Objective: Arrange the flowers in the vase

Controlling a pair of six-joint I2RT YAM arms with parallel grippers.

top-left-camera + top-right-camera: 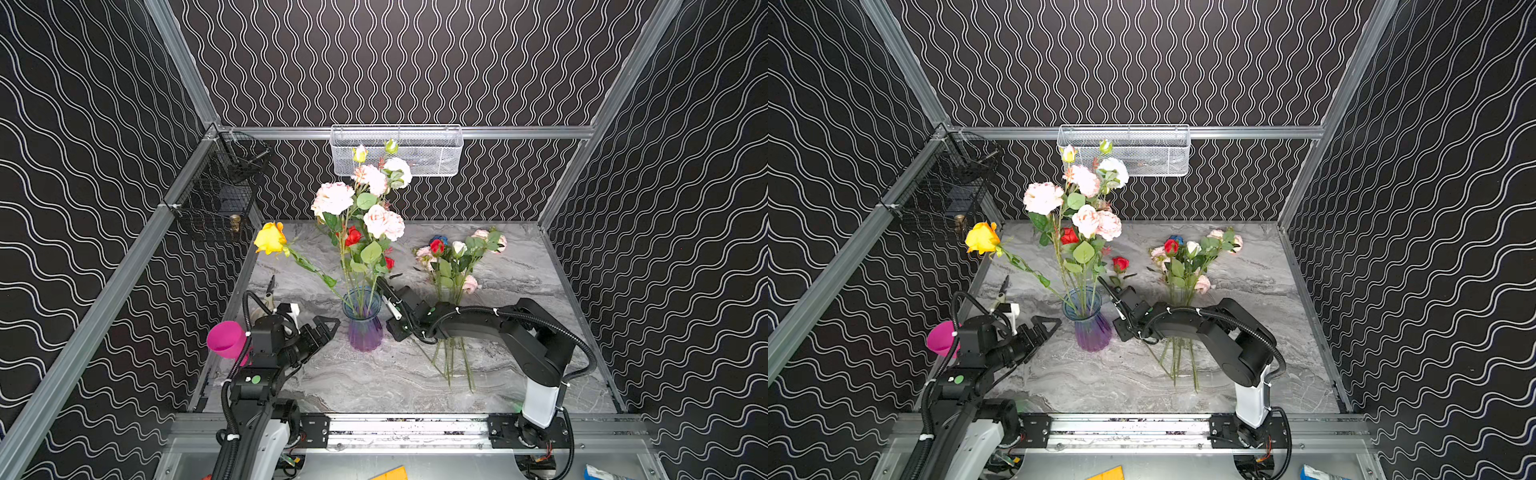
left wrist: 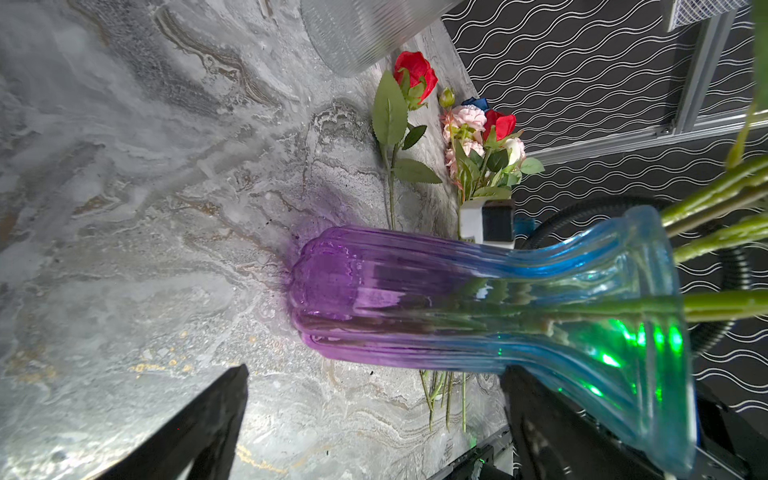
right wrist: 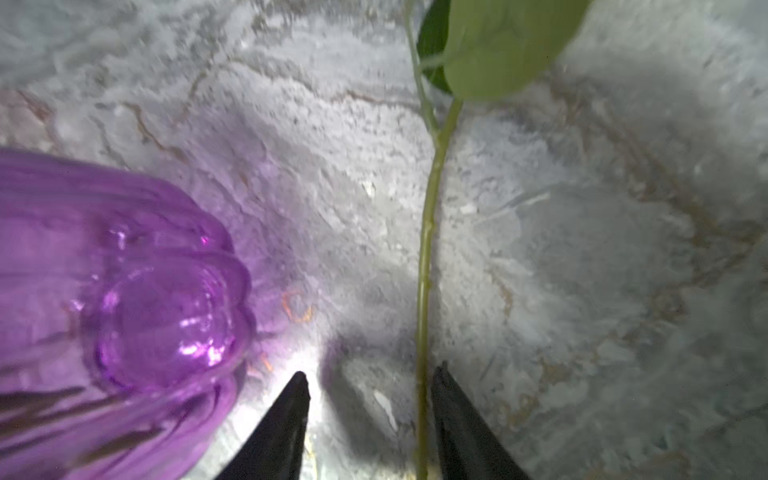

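Observation:
A glass vase [image 1: 363, 322] [image 1: 1087, 322], purple at the base and blue at the mouth, stands mid-table and holds pink, white and red flowers [image 1: 376, 222]. A yellow rose [image 1: 270, 237] leans out of it to the left. My left gripper [image 1: 328, 322] [image 2: 374, 370] is open just left of the vase's base with nothing between its fingers. Right of the vase my right gripper [image 1: 380, 282] [image 3: 371, 370] stands open around the green stem [image 3: 426, 257] of a red rose [image 1: 1120, 264]. The stem lies against one finger, with a gap to the other. More flowers [image 1: 453, 259] lie in a bunch at the right.
A magenta cup [image 1: 226, 338] sits at the left edge by my left arm, and a hand tool [image 1: 271, 289] lies behind it. A white mesh basket [image 1: 397, 149] hangs on the back rail, a black wire basket [image 1: 220, 195] on the left. The left wrist view shows ribbed clear glass [image 2: 353, 33].

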